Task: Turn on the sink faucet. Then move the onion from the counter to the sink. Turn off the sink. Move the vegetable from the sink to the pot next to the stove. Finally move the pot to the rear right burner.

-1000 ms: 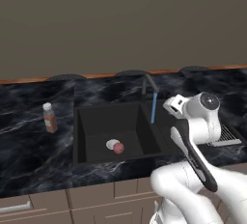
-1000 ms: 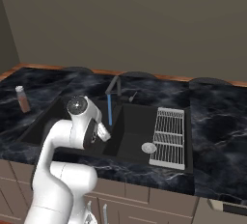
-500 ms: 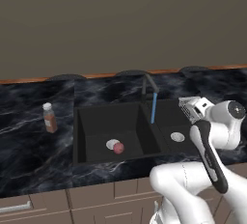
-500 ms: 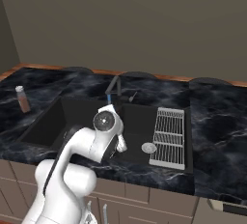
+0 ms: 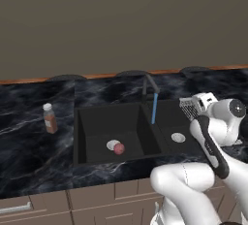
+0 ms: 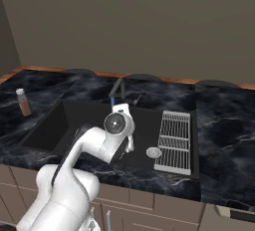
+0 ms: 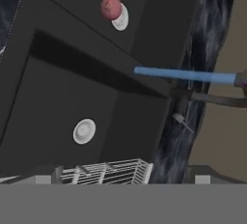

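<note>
Left base view, read from left to right: a white-capped brown bottle (image 5: 49,118) is standing upright on the black marble bench (image 5: 29,146), well to the left of the sink (image 5: 82,136). The onion (image 5: 119,148) is lying on the floor of the sink's left basin, touching the near right edge of that basin's round silver drain (image 5: 113,144); in the hand view the same onion (image 7: 110,7) is overlapping the drain at the top of the frame. The sink faucet (image 5: 149,86) is rising from the far edge of the sink above the divider between the basins, and a thin blue stream of water (image 5: 154,107) is running down from its spout. To the right, a second silver drain (image 5: 178,137) is sitting in the right basin, and a silver wire rack (image 5: 188,105) is showing partly behind the arm; in the right base view this rack (image 6: 175,139) is lying along the right side of the right basin. The gripper (image 5: 206,99) is hovering over the right basin, apart from the faucet and well apart from the onion; its jaws are standing wide and are holding nothing. In the hand view the water (image 7: 185,75) is crossing the frame as a blue bar, with the faucet's handle (image 7: 182,121) just beside it on the bench.
</note>
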Tool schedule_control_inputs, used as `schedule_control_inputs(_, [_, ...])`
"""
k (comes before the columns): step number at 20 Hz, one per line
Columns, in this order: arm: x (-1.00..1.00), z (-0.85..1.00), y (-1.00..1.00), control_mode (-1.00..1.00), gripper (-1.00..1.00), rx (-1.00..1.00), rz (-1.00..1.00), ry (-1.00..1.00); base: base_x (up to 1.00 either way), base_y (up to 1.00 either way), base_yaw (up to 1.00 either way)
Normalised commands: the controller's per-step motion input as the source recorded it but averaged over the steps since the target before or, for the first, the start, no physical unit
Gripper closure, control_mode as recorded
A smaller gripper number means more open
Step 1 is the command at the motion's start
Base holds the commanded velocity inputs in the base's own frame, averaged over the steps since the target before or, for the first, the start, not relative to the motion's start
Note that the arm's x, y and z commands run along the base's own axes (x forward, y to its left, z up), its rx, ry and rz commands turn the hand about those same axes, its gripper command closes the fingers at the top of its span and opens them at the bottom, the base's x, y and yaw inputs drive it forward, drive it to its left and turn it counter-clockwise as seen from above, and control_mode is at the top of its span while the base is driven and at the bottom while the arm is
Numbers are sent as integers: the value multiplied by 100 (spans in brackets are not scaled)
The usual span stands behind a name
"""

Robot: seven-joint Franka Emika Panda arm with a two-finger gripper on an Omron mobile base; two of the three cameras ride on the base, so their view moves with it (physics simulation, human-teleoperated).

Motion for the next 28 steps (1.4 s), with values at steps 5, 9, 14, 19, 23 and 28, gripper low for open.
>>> schedule_control_inputs(5, [44, 18, -34, -100, -100, 10, -7, 7, 0, 0, 0])
schedule_control_inputs(9, [57, 2, -32, -100, -100, 13, -9, 4, 0, 0, 0])
schedule_control_inputs(14, [55, 1, -15, -100, -100, 21, -3, 0, 0, 0, 0])
schedule_control_inputs(19, [46, 0, -7, -100, -100, 23, 0, 0, 0, 0, 0])
schedule_control_inputs(23, [45, 0, -6, -100, -100, 24, 0, 2, 0, 0, 0])
schedule_control_inputs(28, [46, 0, -8, -100, -100, 24, 0, 4, 0, 0, 0])
